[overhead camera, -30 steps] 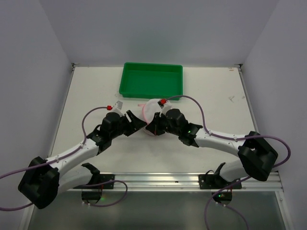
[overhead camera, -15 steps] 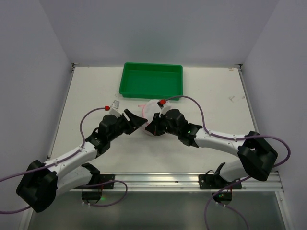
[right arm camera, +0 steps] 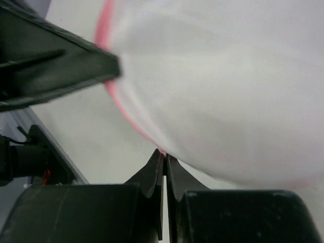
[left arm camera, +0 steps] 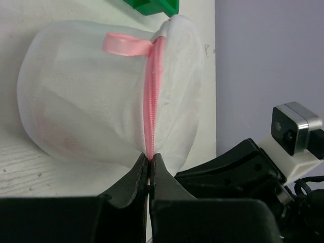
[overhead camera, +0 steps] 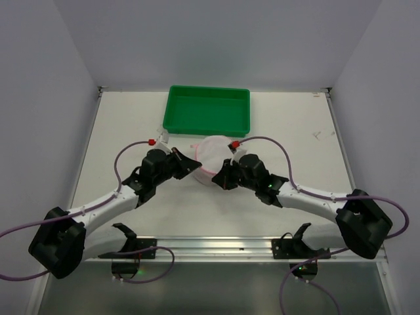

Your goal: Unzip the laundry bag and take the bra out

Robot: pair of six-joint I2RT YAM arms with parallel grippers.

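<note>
The laundry bag (overhead camera: 211,155), a round white mesh pouch with a pink zipper (left arm camera: 150,101) along its rim, hangs between the two arms just in front of the green tray. My left gripper (left arm camera: 150,158) is shut on the pink zipper rim at the pouch's left side (overhead camera: 194,164). My right gripper (right arm camera: 165,155) is shut on the pink rim at the pouch's near right edge (overhead camera: 221,178). A pink ribbon loop (left arm camera: 127,44) sits at the top of the zipper. A faint pink shape shows through the mesh; the bra itself cannot be made out.
A green rectangular tray (overhead camera: 209,110) stands behind the pouch at the table's back middle. The left arm's fingers (right arm camera: 55,63) show at the upper left of the right wrist view. A metal rail (overhead camera: 216,246) runs along the near edge.
My left gripper closed on the pouch's pink zipper rim. The right gripper shifted slightly right and nearer, and the pouch now spreads between both grippers.
</note>
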